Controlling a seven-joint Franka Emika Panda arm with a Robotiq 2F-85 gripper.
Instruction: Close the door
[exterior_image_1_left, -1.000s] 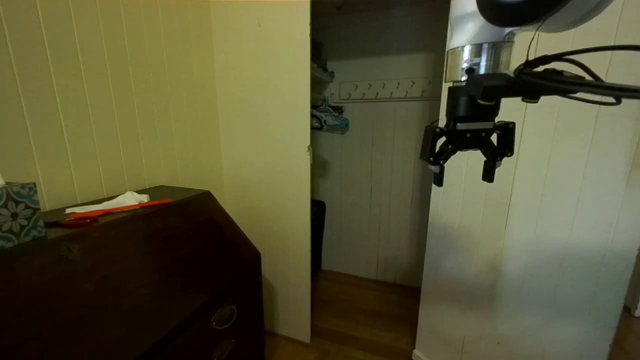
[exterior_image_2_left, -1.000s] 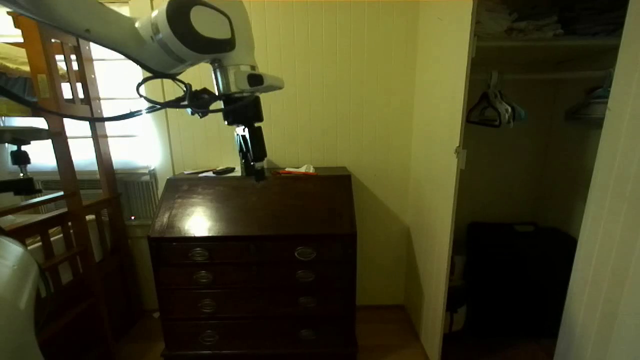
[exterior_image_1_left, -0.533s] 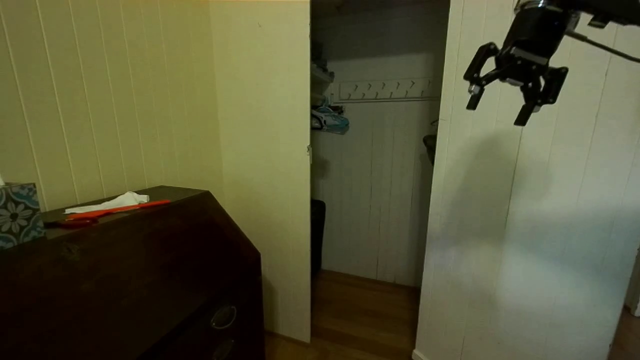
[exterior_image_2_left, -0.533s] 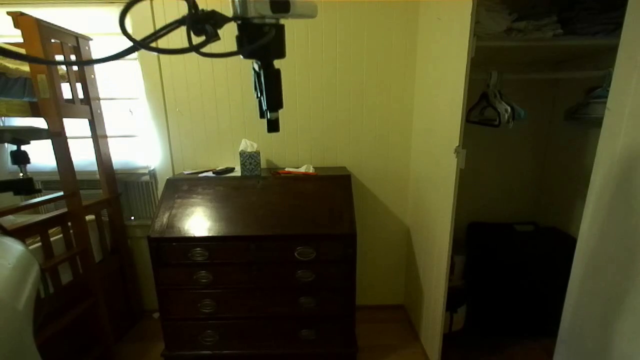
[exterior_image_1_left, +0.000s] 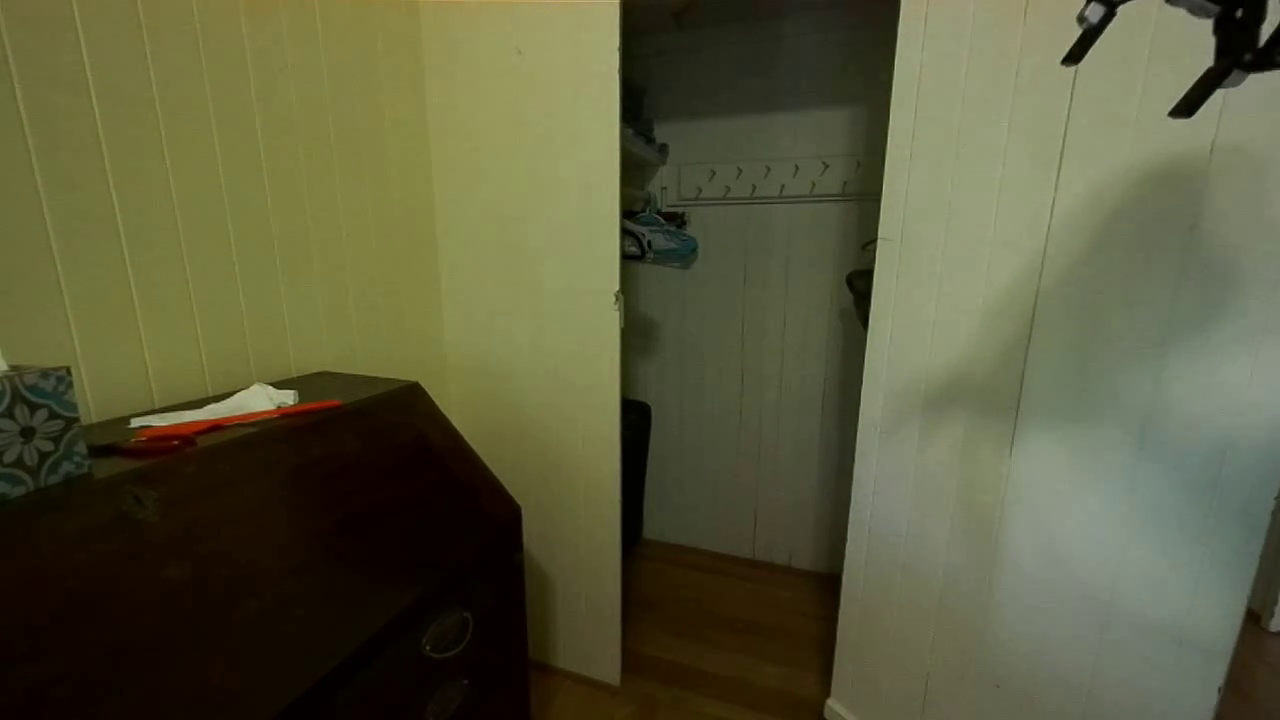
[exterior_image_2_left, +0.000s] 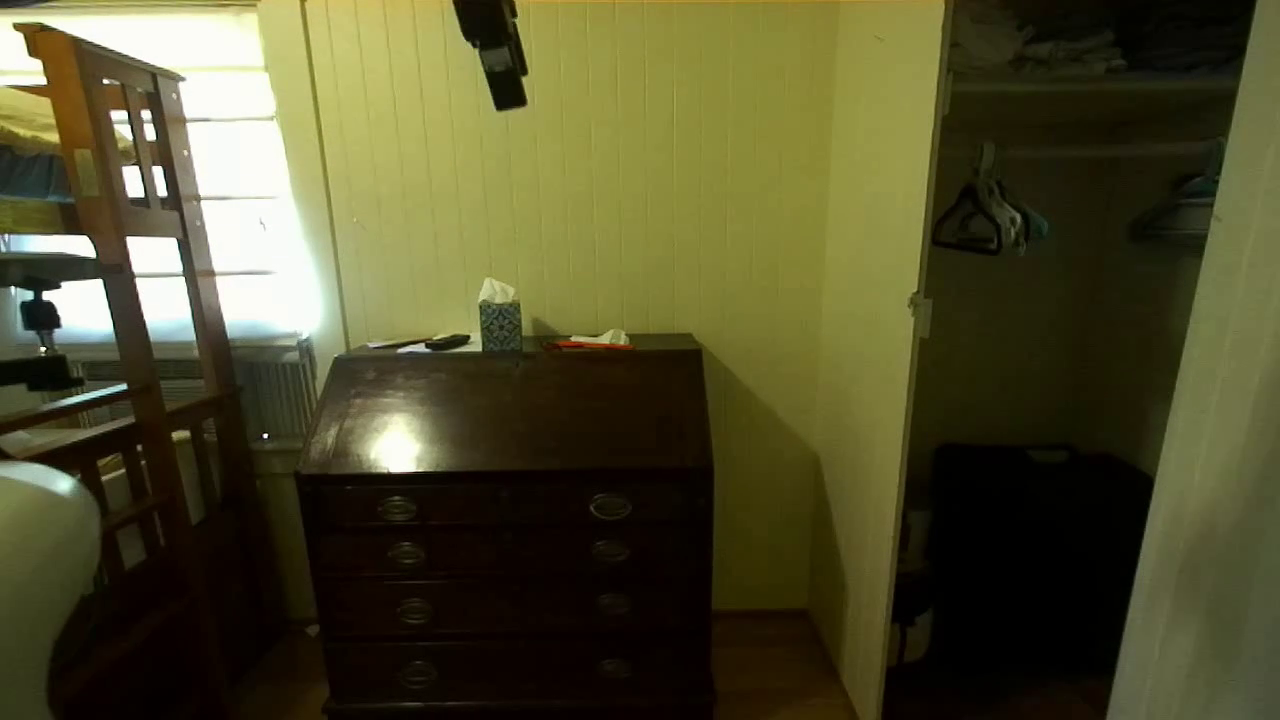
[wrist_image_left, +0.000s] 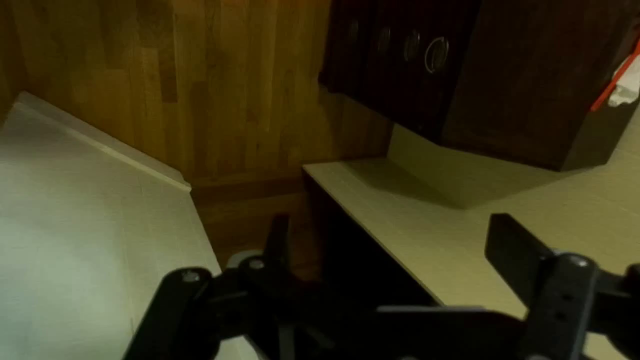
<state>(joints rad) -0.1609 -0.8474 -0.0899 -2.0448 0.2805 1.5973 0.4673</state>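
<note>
Looking stiff yet probably light, the door (exterior_image_1_left: 530, 300) seems best taken at its small handle (exterior_image_2_left: 923, 318) by the spread, empty tool (exterior_image_1_left: 1127, 86).

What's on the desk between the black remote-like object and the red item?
The patterned tissue box, a tissue poking out; seen in an exterior view.

Free room between door (exterior_image_1_left: 535, 300) and wall (exterior_image_1_left: 1000, 550)

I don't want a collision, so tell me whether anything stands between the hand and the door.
Nothing visible does. In an exterior view the hand hangs in front of the grooved white wall, with no object between hand and door; the desk stands on the far side of the closet.
</note>
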